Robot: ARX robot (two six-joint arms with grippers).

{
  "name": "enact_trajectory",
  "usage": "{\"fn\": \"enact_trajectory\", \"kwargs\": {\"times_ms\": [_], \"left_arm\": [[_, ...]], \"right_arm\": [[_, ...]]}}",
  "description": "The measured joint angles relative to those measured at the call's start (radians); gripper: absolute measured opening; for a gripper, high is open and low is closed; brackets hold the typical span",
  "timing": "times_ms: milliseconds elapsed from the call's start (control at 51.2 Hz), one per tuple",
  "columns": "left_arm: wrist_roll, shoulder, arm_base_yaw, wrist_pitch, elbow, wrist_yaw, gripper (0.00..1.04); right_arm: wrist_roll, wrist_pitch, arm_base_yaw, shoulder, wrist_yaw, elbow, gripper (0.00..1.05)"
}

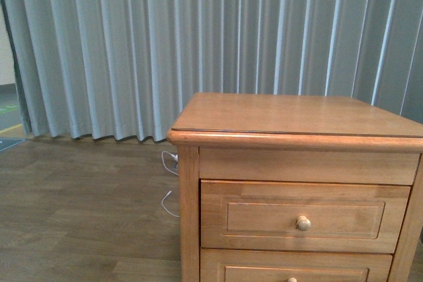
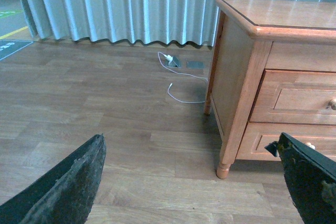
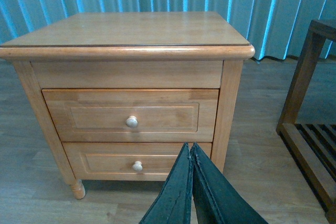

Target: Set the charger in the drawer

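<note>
Left of the nightstand (image 1: 297,183) we see a white cord (image 2: 181,80) on the floor w/ our left gripper (image 2: 191,182) spread wide above bare boards. Drawer (image 3: 130,114) is closed under the nightstand top, knob (image 3: 132,121) centred; charger visible. Our right gripper (image 3: 191,182) sits pinched together on nothing, in front of the nightstand.

right gripper (image 3: 191,153) w/ dark fingers pressed together, in front of nightstand (image 3: 126,32). top drawer (image 3: 130,115) closed, pale knob (image 3: 132,121); lower drawer (image 3: 134,161) closed too. wooden rack (image 3: 310,124) beside.

The nightstand (image 1: 291,113) was honey-brown with pale round knobs (image 1: 303,223); pleated curtains (image 1: 165,37) were grey-blue, the plank floor (image 1: 79,216) grey-brown.
</note>
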Motion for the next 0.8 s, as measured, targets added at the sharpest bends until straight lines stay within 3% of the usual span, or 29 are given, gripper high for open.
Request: {"fn": "enact_trajectory", "kwargs": {"times_ms": [469,586,801], "left_arm": [[0.0,0.0,0.0,0.0,0.0,0.0,0.99],[0.0,0.0,0.0,0.0,0.0,0.0,0.99],[0.0,0.0,0.0,0.0,0.0,0.0,0.99]], "right_arm": [[0.0,-0.098,0.0,-0.16,0.0,-0.052,0.02],[-0.001,-0.269,0.0,-0.303,-0.002,-0.051,0.02],[0.0,-0.275,0.0,-0.33,-0.001,-0.051,0.02]]}}
